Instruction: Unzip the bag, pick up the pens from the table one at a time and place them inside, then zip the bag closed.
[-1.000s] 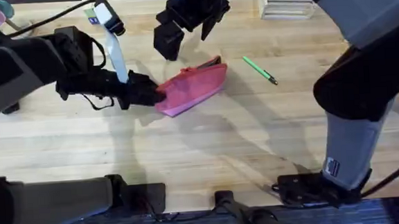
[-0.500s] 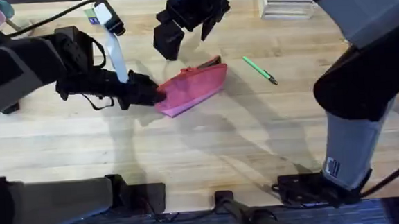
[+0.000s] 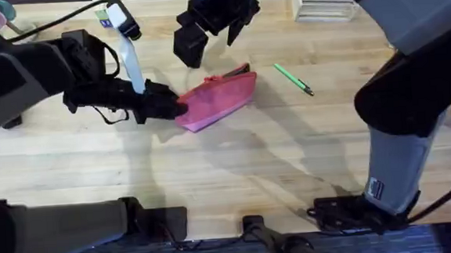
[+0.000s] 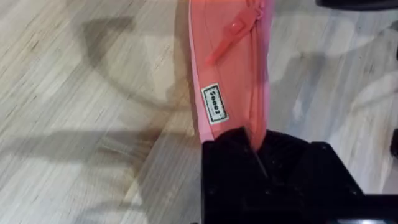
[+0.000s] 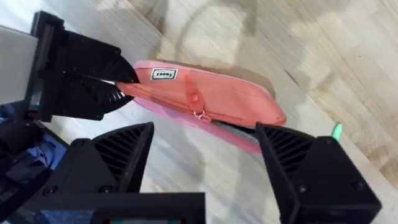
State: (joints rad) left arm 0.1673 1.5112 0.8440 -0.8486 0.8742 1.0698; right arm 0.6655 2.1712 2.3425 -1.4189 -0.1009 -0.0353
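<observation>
**Pouch pinned at one end, zipper partly drawn**

The left gripper [image 3: 171,106] is clamped on the near end of the bag [image 3: 217,98]; in the left wrist view the fabric runs straight out from between its black fingers, label just ahead, zipper pull [image 4: 225,42] farther along the seam. The pouch lies on the table [image 3: 236,165], soft and light, likely to bunch or slide unless that end is kept anchored. The small pull tab is the place to take hold. Above the bag, the right gripper [image 5: 205,155] hangs spread wide, the pull [image 5: 198,111] just beyond its fingertips. Past the bag's far end lies the green pen [image 3: 293,80], well apart: thin, stiff, prone to roll. Compared with a second ago, nothing has visibly shifted.
</observation>
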